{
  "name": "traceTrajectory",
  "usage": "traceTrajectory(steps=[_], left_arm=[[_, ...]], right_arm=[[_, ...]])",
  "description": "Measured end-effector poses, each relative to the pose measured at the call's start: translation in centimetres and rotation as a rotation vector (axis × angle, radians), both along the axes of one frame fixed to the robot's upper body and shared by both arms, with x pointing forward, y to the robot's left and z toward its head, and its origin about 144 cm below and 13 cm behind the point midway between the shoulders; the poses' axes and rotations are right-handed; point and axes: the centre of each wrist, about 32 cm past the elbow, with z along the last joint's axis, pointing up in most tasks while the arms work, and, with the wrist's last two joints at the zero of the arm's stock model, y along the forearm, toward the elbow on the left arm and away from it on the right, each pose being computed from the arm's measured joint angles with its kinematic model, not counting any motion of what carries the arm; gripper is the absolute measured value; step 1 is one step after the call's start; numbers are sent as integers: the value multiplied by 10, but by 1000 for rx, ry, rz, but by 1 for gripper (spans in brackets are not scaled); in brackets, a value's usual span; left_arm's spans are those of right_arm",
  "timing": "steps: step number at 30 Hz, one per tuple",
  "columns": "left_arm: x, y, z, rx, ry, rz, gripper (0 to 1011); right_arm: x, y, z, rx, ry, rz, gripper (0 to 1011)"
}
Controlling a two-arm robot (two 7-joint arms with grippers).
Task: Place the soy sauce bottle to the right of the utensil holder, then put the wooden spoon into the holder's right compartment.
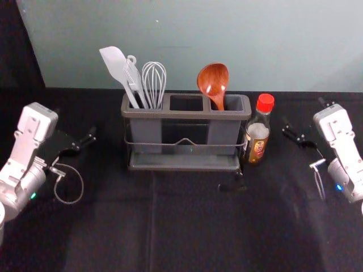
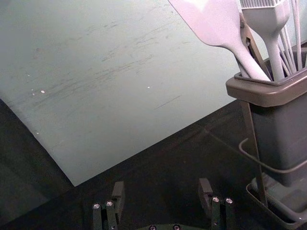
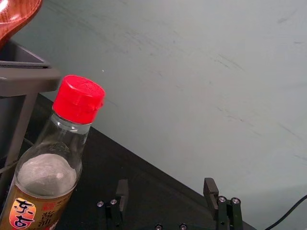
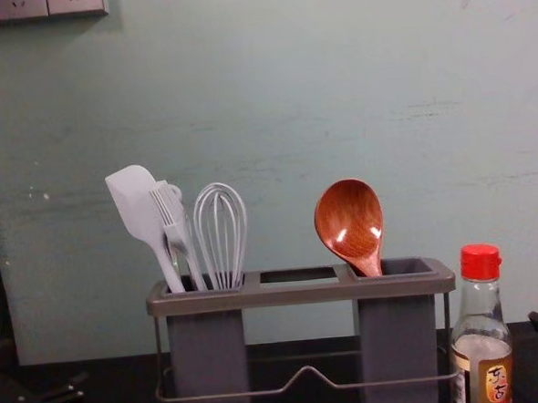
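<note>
Head view: left gripper (image 1: 75, 122) and right gripper (image 1: 304, 112), each spread, flank the utensil holder (image 1: 184, 166) well apart; wooden spoon (image 1: 213, 80) in right compartment; soy sauce bottle (image 1: 258, 135) upright beside right edge.

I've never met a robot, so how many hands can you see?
2, both open: the left gripper is left of the holder, the right gripper right of the bottle.

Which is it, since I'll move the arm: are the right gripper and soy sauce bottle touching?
Apart: the right wrist view shows the black surface between the open right gripper and the soy sauce bottle.
</note>
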Motion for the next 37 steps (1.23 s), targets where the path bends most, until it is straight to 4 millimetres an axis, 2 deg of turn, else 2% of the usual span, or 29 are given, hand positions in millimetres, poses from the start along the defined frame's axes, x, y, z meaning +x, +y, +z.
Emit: traceTrajectory(steps=[37], left_arm=[[0, 0, 0, 0, 0, 0, 1005]], right_arm=[[0, 0, 0, -1, 5, -1, 1002]])
